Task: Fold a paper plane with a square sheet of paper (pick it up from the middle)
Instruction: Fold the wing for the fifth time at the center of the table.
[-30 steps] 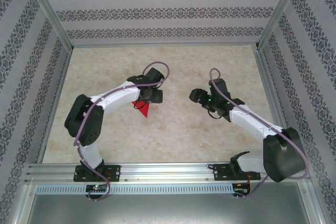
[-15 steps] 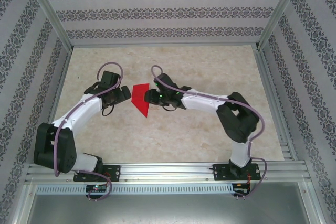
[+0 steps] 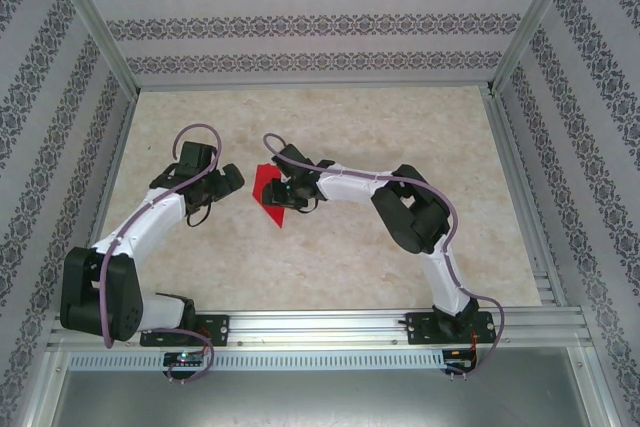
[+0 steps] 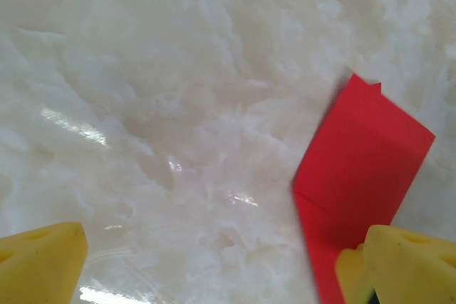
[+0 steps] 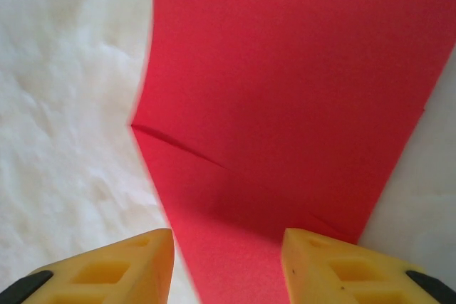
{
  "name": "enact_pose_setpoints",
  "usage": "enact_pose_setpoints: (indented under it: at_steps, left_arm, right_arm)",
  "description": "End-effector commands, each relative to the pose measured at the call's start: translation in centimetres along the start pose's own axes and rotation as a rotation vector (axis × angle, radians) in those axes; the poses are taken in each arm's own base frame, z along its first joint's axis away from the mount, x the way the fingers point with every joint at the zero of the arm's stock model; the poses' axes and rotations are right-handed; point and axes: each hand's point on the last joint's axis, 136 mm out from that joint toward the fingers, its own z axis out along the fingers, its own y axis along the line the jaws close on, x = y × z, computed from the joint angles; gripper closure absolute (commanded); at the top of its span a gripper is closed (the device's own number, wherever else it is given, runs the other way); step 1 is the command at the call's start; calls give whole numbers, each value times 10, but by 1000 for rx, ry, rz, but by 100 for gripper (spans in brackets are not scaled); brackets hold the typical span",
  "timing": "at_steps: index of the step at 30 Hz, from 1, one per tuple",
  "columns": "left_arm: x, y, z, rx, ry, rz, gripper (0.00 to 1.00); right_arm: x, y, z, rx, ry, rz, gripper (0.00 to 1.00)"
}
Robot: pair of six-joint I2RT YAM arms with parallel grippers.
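The square sheet of paper (image 3: 266,190) lies on the table as a creased red shape with a pointed near end. In the right wrist view the paper (image 5: 285,83) runs flat under and between my right gripper (image 5: 228,268), whose yellow fingers stand part-way apart over it without pinching it. From above, the right gripper (image 3: 284,194) sits at the paper's right edge. My left gripper (image 3: 231,183) hangs just left of the paper, open wide. In the left wrist view the left gripper (image 4: 224,268) has bare table between its fingers, and the paper (image 4: 356,165) lies by the right fingertip (image 4: 406,261).
The pale marbled table (image 3: 330,257) is boxed in by patterned walls (image 3: 300,22) on three sides. Aluminium posts stand at the corners, and a metal rail (image 3: 320,325) runs along the near edge.
The left gripper has let go of the paper, pulled back to the left and opened wide. The right arm has swung in from the right onto the paper, its jaws narrowing.
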Motion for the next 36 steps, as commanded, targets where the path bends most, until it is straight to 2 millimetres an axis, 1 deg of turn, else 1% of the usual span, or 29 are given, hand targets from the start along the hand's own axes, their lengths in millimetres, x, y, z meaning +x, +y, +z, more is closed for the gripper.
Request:
enact_pose_setpoints:
  at_steps: [1, 5, 7, 9, 11, 14, 16, 18, 20, 23, 27, 29, 34, 36]
  left_arm:
    - [-4, -9, 4, 54, -5, 6, 0]
    - [-2, -15, 6, 88, 11, 21, 0]
    - [0, -20, 6, 115, 21, 33, 0]
    - [2, -27, 6, 156, 34, 44, 0]
    - [6, -35, 7, 205, 53, 55, 0]
    - [11, -48, 7, 284, 80, 65, 1]
    - [15, -54, 8, 314, 96, 71, 1]
    - [19, -58, 8, 333, 111, 73, 1]
    - [23, -62, 9, 355, 125, 68, 1]
    - [32, -70, 12, 399, 156, 47, 2]
    - [44, -79, 16, 450, 199, 15, 3]
    - [50, -84, 18, 477, 220, -1, 4]
    - [63, -96, 23, 527, 276, -32, 6]
    - [69, -100, 26, 533, 297, -42, 7]
  right_arm:
    - [23, -28, -3, 87, 132, -90, 55]
    - [42, -62, -17, 155, 232, -224, 54]
    - [50, -84, -31, 192, 277, -292, 54]
    - [53, -101, -47, 226, 304, -356, 53]
    - [54, -109, -62, 242, 307, -416, 53]
    - [47, -107, -82, 239, 271, -461, 54]
    - [36, -98, -91, 229, 207, -450, 54]
    - [27, -84, -101, 195, 125, -420, 53]
    - [14, -74, -112, 166, 12, -331, 52]
    - [7, -70, -121, 132, -104, -162, 52]
    - [9, -63, -121, 58, -206, -2, 53]
    - [9, -65, -116, 40, -232, 50, 54]
    - [9, -68, -96, 14, -202, 110, 55]
    - [9, -73, -89, 11, -195, 141, 56]
